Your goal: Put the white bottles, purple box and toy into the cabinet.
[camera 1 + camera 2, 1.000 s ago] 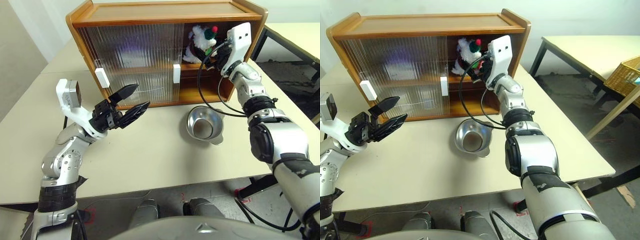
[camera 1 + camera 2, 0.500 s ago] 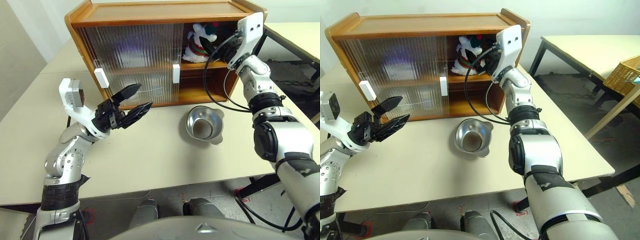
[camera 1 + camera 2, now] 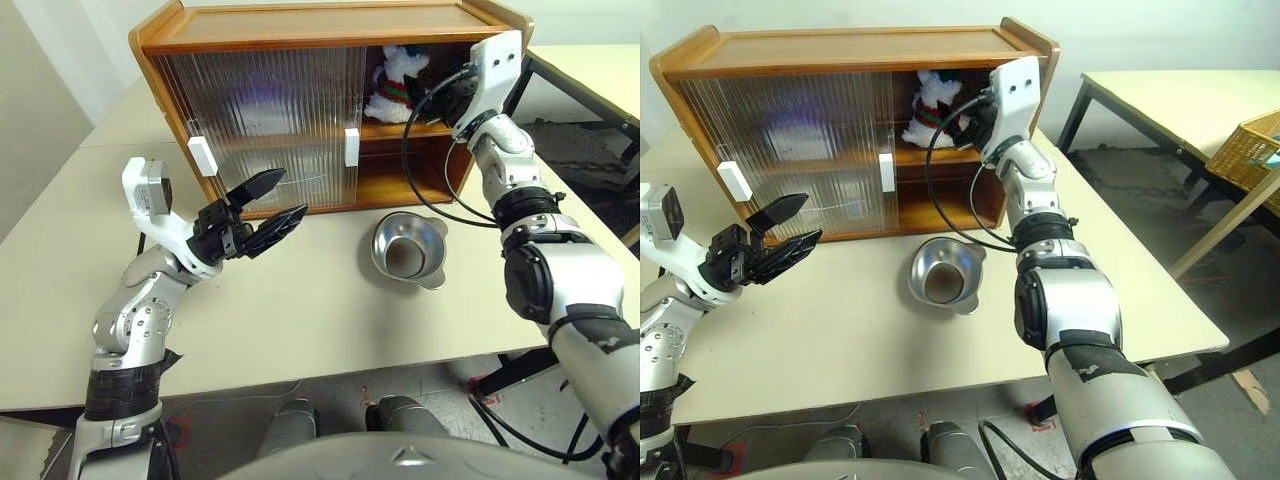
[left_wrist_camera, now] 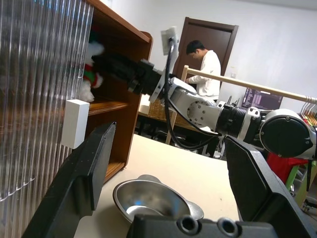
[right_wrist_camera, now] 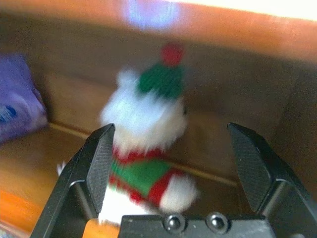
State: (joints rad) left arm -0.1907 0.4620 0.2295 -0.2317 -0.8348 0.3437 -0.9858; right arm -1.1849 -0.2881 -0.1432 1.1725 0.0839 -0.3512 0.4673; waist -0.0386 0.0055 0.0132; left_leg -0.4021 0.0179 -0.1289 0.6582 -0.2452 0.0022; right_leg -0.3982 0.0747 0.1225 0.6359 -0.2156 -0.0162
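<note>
The brown cabinet (image 3: 300, 30) stands at the back of the table with its right side open. On its upper shelf stands the toy (image 3: 398, 78), white plush with a red-and-green scarf and hat. My right gripper (image 3: 447, 95) is inside that opening, just right of the toy, and is open. In the right wrist view its fingers (image 5: 99, 158) frame the toy (image 5: 148, 144) without gripping it. The purple box (image 5: 17, 99) lies on the same shelf beside the toy. The white bottles are hidden. My left gripper (image 3: 275, 200) hangs open and empty before the ribbed doors.
A shiny steel bowl (image 3: 407, 248) sits on the table in front of the cabinet's open side. The sliding doors carry white handles (image 3: 203, 155). A second table (image 3: 1170, 95) and a wicker basket (image 3: 1250, 150) lie to the right. A person (image 4: 205, 69) stands far behind.
My right wrist has swung slightly to the right, away from the toy, which now stands free on the upper shelf. The left arm has stayed put.
</note>
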